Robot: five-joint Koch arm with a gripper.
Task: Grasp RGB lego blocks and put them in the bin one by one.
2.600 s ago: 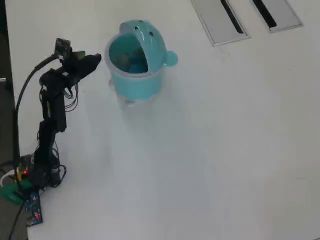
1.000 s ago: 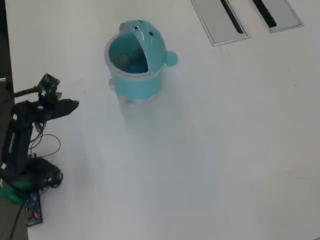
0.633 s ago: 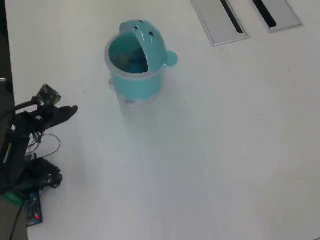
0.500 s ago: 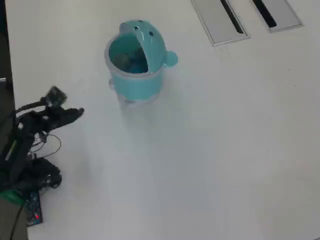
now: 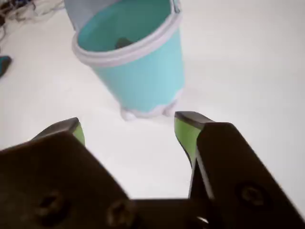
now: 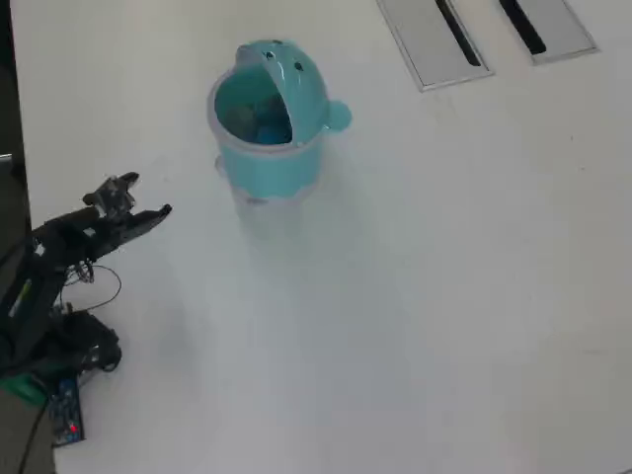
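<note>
Right now my end effector [image 5: 128,125] is partly open and empty, hanging near the bin [image 5: 143,76], which stands upright on the table [image 6: 415,296], lid flipped up. I see no blocks outside; something dark lies inside. I'd scan before reaching.

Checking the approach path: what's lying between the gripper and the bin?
Nothing: only bare white table separates the open gripper from the bin, clearest in the wrist view.
</note>
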